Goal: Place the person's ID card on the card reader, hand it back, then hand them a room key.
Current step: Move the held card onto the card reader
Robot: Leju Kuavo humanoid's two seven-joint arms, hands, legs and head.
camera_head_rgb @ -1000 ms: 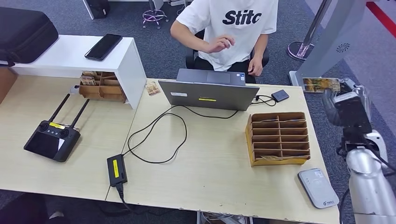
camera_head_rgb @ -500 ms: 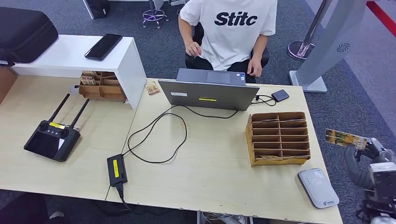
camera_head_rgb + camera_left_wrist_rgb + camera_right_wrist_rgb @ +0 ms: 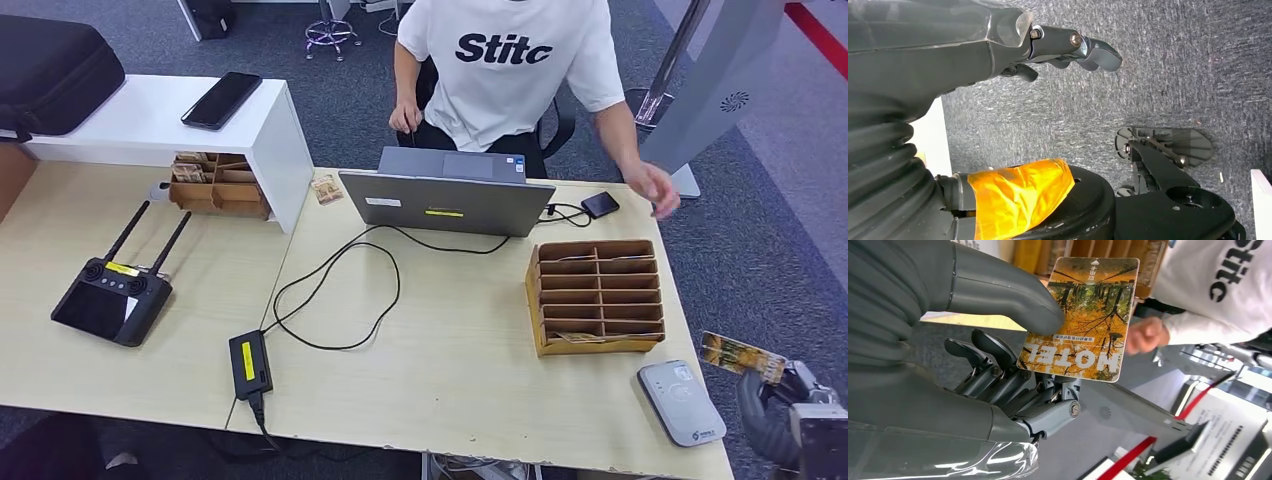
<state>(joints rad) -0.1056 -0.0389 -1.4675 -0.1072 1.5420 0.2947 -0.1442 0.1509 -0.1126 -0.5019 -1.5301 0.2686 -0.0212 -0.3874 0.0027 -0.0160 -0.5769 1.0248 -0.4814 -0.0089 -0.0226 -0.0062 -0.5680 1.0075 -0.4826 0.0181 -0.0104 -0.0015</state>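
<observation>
The room key point(image 3: 1079, 317) is a glossy card printed with an autumn forest scene in orange and yellow, with "HOTEL" in white block letters across one end. The right hand point(image 3: 998, 355) pinches it between the thick grey thumb on its printed face and the darker fingers point(image 3: 993, 372) curled behind. In the head view the card point(image 3: 742, 356) sits just off the table's point(image 3: 460, 350) right edge, near the white card reader point(image 3: 682, 401) and a little beyond it. The person's hand point(image 3: 652, 186) hangs out past the table's far right corner, well apart from the card.

On the table, just behind the card reader, stands a wooden slotted organizer point(image 3: 597, 296); thin cards lie in its lowest and top slots, and the other slots look bare.

The left hand point(image 3: 1068, 47) hangs over grey carpet, fingers loosely extended, gripping nothing.
</observation>
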